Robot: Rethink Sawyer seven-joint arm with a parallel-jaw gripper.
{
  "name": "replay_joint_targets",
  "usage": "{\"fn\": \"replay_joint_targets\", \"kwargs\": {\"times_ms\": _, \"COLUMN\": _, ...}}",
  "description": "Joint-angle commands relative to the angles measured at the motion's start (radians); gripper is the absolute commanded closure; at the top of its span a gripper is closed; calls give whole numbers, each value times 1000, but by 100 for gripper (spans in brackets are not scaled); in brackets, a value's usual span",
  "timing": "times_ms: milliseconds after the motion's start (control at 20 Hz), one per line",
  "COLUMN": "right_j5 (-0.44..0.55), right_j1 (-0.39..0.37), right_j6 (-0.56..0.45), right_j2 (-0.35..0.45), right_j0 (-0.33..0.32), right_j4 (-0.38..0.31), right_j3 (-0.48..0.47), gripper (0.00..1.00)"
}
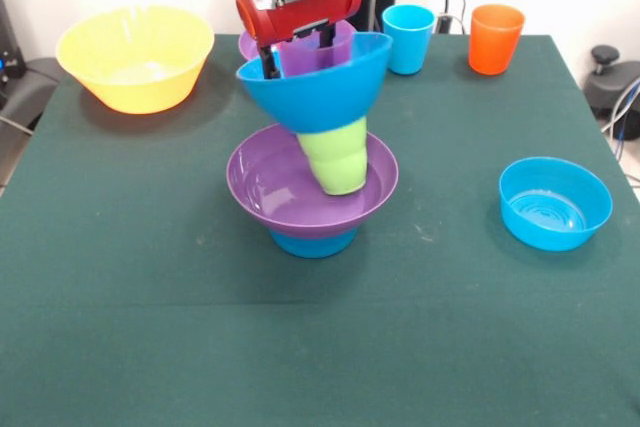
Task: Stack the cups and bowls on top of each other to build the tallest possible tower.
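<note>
The tower stands mid-table: a small blue bowl [312, 243] at the bottom, a wide purple bowl [270, 192] on it, and a lime green cup [338, 159] leaning in that bowl. A large blue bowl [320, 92] sits tilted on the green cup. The translucent purple cup [322, 53] is inside the blue bowl. My gripper [285, 52] comes down from above and is open at the purple cup's left wall, just over the blue bowl's rim. The light blue cup [408, 37] and orange cup [496, 37] stand at the far edge.
A large yellow bowl [135, 57] sits at the far left. A second small blue bowl [555, 203] sits at the right. Another purple bowl [247, 45] shows partly behind the arm. A cable and dark gear lie off the table's right edge.
</note>
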Motion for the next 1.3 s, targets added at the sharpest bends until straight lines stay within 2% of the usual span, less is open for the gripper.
{"fn": "replay_joint_targets", "kwargs": {"times_ms": 50, "right_j5": 38, "right_j1": 14, "right_j6": -253, "right_j2": 13, "right_j0": 19, "right_j4": -63, "right_j3": -22, "gripper": 0}}
{"fn": "replay_joint_targets", "kwargs": {"times_ms": 1300, "right_j5": 8, "right_j1": -5, "right_j6": -222, "right_j2": 14, "right_j0": 23, "right_j4": -67, "right_j3": -10, "gripper": 0}}
